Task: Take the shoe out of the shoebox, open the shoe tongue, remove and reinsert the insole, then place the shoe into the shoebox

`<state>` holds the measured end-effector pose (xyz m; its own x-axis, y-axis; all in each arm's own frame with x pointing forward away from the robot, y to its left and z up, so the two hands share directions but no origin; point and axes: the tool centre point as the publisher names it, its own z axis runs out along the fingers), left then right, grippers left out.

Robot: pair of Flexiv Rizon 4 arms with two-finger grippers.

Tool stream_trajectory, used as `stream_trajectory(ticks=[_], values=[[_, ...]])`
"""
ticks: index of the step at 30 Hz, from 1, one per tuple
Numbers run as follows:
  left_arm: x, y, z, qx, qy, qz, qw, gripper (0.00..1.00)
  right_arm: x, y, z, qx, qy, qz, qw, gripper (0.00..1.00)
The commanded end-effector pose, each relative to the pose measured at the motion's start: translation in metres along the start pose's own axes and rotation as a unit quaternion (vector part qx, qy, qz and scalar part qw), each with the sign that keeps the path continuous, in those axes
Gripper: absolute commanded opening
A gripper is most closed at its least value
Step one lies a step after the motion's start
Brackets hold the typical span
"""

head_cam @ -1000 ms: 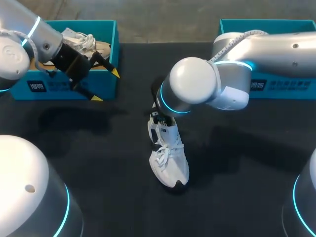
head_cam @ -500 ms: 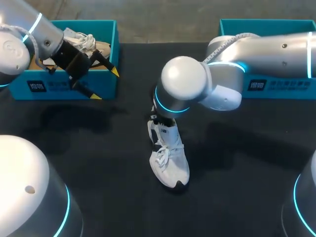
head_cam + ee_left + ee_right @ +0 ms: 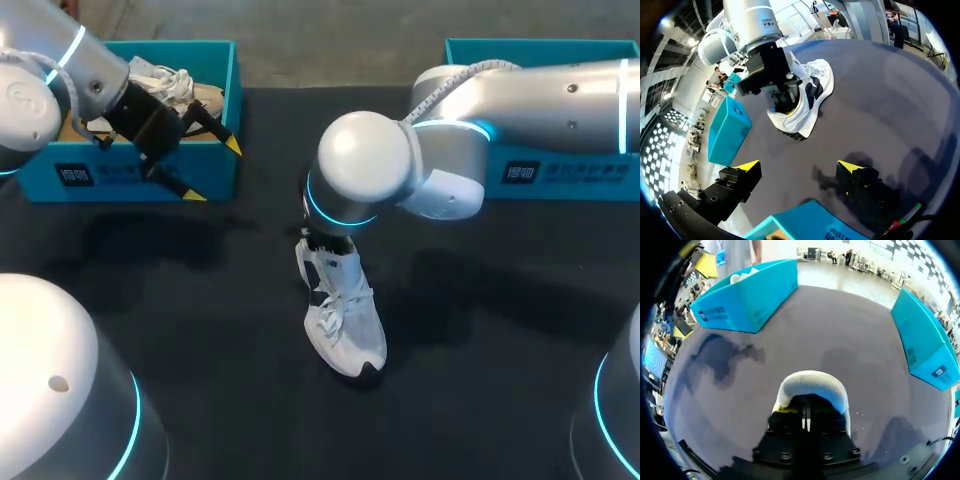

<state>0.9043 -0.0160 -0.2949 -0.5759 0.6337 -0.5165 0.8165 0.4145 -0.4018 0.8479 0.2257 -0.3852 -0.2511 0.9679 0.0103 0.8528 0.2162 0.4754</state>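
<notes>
Black table (image 3: 500,340), white laced shoe (image 3: 345,322), upright

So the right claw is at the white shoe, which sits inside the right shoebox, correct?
Not inside: the white shoe lies on the black table, clear of the right shoebox, as the head view shows. The right claw is at it.

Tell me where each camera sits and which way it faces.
Head view: fixed above and behind, looking down on the table; the left gripper is at the left shoebox, the right arm over the white shoe.
Left wrist view: on the left wrist, facing across the table; the left gripper shows, open.
Right wrist view: on the right wrist, looking down at the shoe's heel; the right gripper shows.
Shared: all three see the white shoe.
</notes>
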Motion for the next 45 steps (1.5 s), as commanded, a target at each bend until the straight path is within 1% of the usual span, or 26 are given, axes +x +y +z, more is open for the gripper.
stream_trajectory(ticks=[1,5,7,12,15,19,20,22,23,25,26,27,28,35,39,40,41,45], values=[[0.0,0.0,0.0,-0.001,0.001,0.0,1.0,1.0,-0.006,-0.002,-0.014,-0.004,-0.001,0.0,1.0,0.32],[0.0,0.0,0.0,-0.001,0.001,0.0,1.0,1.0,-0.008,0.003,-0.02,-0.015,-0.002,-0.004,1.0,0.29],[0.0,0.0,0.0,-0.001,0.001,0.0,1.0,1.0,-0.007,0.006,-0.021,-0.017,-0.002,-0.007,1.0,0.29],[0.0,0.0,0.0,-0.001,0.001,0.0,1.0,1.0,-0.002,0.018,-0.013,-0.02,0.012,-0.023,0.999,0.25],[0.0,0.0,0.0,-0.001,0.001,0.0,1.0,1.0,0.0,0.019,-0.005,-0.018,0.025,-0.024,0.999,0.24],[0.0,0.0,0.0,-0.001,0.001,0.0,1.0,1.0,0.001,0.017,0.005,-0.013,0.039,-0.019,0.999,0.24],[0.0,0.0,0.0,-0.001,0.001,0.0,1.0,1.0,0.0,0.015,0.008,-0.011,0.039,-0.017,0.999,0.21],[0.0,0.0,0.0,-0.001,0.001,0.0,1.0,1.0,0.0,0.013,0.01,-0.01,0.042,-0.014,0.999,0.2],[0.0,0.0,0.0,-0.001,0.001,0.0,1.0,1.0,0.0,0.013,0.011,-0.01,0.043,-0.012,0.999,0.17],[0.0,0.0,0.0,-0.001,0.001,0.0,1.0,1.0,-0.001,0.011,0.013,-0.01,0.048,-0.009,0.999,0.16],[0.0,0.0,0.0,-0.001,0.001,0.0,1.0,1.0,-0.001,0.011,0.013,-0.01,0.051,-0.008,0.999,0.14],[0.0,0.0,0.0,-0.001,0.001,0.0,1.0,1.0,-0.001,0.011,0.013,-0.011,0.052,-0.008,0.999,0.05],[0.0,0.0,0.0,-0.001,0.001,0.0,1.0,1.0,-0.002,0.01,0.013,-0.011,0.052,-0.007,0.999,0.0],[0.0,0.0,0.0,-0.001,0.001,0.0,1.0,1.0,-0.002,0.008,0.01,-0.013,0.054,-0.007,0.998,0.0],[0.0,0.0,0.0,-0.001,0.001,0.0,1.0,1.0,-0.002,0.009,-0.001,-0.02,0.05,-0.008,0.999,0.0],[0.0,0.0,0.0,-0.001,0.001,0.0,1.0,1.0,-0.002,0.009,-0.005,-0.022,0.048,-0.01,0.999,0.01],[0.0,0.0,0.0,-0.001,0.001,0.0,1.0,1.0,-0.002,0.01,-0.008,-0.024,0.046,-0.011,0.999,0.04],[0.0,0.0,0.0,-0.001,0.001,0.0,1.0,1.0,-0.002,0.013,-0.018,-0.029,0.04,-0.018,0.999,0.11]])
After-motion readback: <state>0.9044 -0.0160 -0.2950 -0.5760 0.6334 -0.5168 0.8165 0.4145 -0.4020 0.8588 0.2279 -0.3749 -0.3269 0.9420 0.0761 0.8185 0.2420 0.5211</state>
